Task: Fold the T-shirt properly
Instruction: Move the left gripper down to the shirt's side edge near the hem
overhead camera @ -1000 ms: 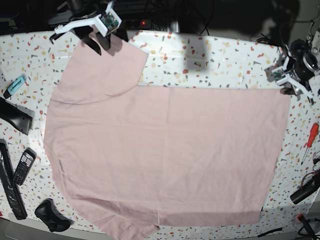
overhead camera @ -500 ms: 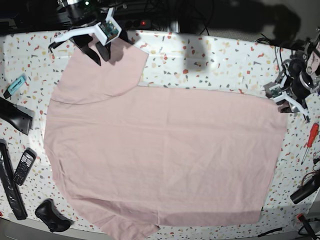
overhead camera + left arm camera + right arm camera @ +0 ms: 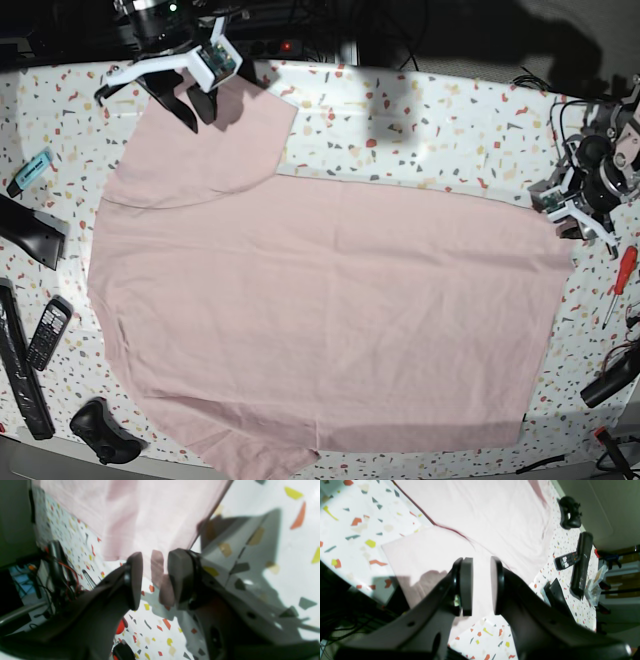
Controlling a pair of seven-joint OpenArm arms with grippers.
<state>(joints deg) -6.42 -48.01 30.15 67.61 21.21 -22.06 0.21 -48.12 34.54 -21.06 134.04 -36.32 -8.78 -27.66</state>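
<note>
The T-shirt (image 3: 320,310) lies spread flat, plain side up, over most of the speckled tabletop (image 3: 420,120). Against the earlier base pictures, its corner by the left gripper (image 3: 572,222) has been drawn inward and down: the hem edge there, straight a second ago, now slants and bulges at the corner. The left gripper has moved down along that edge. In the left wrist view (image 3: 155,580) a flap of pink cloth sits between its fingers, touching the right-hand pad, while a gap shows at the other pad; its jaws stand fairly wide, and whether they pinch the cloth cannot be told.

The right gripper (image 3: 190,108) stands over the sleeve at the far corner, little moved from half a second ago. In its wrist view (image 3: 481,586) the jaws are partly parted with a clear gap, above the cloth and holding nothing.

Around the shirt lie a phone (image 3: 48,332), a long black remote (image 3: 20,360), a black controller (image 3: 103,430), a teal marker (image 3: 30,170) and a red screwdriver (image 3: 620,285). None rests on the cloth.
</note>
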